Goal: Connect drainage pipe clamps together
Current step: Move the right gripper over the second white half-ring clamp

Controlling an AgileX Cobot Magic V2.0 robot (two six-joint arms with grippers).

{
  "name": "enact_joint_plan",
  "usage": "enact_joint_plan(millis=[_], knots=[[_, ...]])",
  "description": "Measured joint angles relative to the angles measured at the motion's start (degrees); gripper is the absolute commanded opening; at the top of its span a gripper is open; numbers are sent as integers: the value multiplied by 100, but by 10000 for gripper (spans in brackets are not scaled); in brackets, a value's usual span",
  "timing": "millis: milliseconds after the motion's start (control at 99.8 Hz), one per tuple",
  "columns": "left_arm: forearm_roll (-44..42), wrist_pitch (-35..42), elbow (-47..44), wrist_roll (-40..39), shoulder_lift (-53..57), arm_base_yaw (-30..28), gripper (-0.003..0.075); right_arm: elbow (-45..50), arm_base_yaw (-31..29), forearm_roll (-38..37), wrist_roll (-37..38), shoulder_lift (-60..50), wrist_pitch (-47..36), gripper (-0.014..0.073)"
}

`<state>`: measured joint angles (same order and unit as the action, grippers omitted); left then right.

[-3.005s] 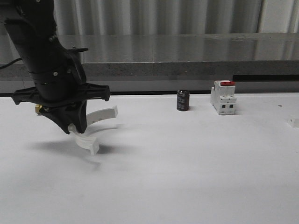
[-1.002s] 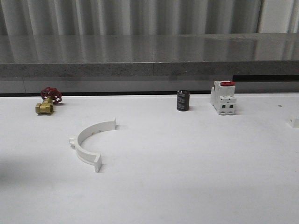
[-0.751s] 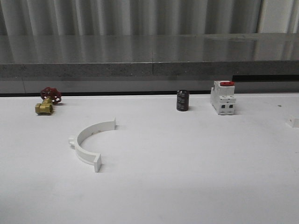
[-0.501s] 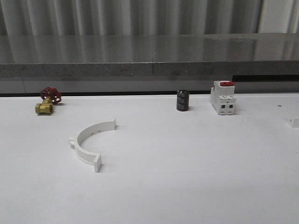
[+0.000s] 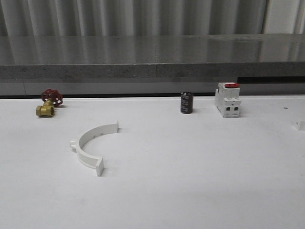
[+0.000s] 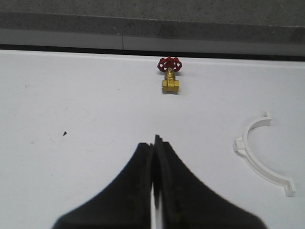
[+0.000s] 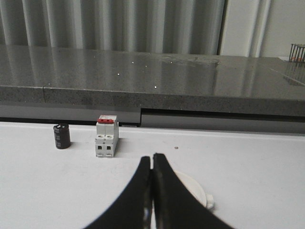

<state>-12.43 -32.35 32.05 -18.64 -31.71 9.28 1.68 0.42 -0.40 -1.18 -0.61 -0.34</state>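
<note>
One white half-ring drainage pipe clamp (image 5: 95, 132) lies flat on the white table left of centre, its open side facing right; nothing touches it. The left wrist view has the same clamp (image 6: 254, 164), well off to the side of my left gripper (image 6: 154, 140), whose black fingers are pressed together with nothing between them. A second white curved clamp piece (image 7: 194, 187) lies on the table just beyond my right gripper (image 7: 152, 157), partly hidden by its fingers. That gripper is shut and empty too. A small white bit (image 5: 299, 125) at the table's right edge may be that piece.
A brass valve with a red handwheel (image 5: 49, 102) stands at the back left. A black cylinder (image 5: 186, 102) and a white breaker with a red top (image 5: 227, 99) stand at the back centre-right. A grey ledge (image 5: 157, 62) runs behind the table.
A moment ago my left arm hung over the left clamp; it has since pulled back out of the front view, leaving the clamp on the table. Since then my left arm rose and moved aside.
</note>
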Motion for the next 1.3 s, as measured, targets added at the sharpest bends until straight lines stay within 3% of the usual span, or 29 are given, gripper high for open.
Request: enact_joint_plan(millis=[250, 541, 841, 962, 1152, 1202, 1302], knots=[[-85, -66, -10, 0, 10, 0, -20, -995, 0, 359, 0, 346, 883, -67], [-92, -80, -10, 0, 10, 0, -20, -3152, 0, 365, 0, 2683, 2962, -67], [-92, -80, -10, 0, 10, 0, -20, -4019, 0, 370, 0, 4501, 3220, -51], [-92, -80, -10, 0, 10, 0, -20, -4028, 0, 370, 0, 4852, 3459, 86], [-92, -80, -10, 0, 10, 0, -20, -4028, 0, 378, 2, 5084, 3820, 472], [-92, -80, -10, 0, 10, 0, -20, -4028, 0, 378, 2, 5084, 3851, 515], [-92, -80, -10, 0, 10, 0, -20, -4070, 0, 378, 63, 5128, 3902, 500]])
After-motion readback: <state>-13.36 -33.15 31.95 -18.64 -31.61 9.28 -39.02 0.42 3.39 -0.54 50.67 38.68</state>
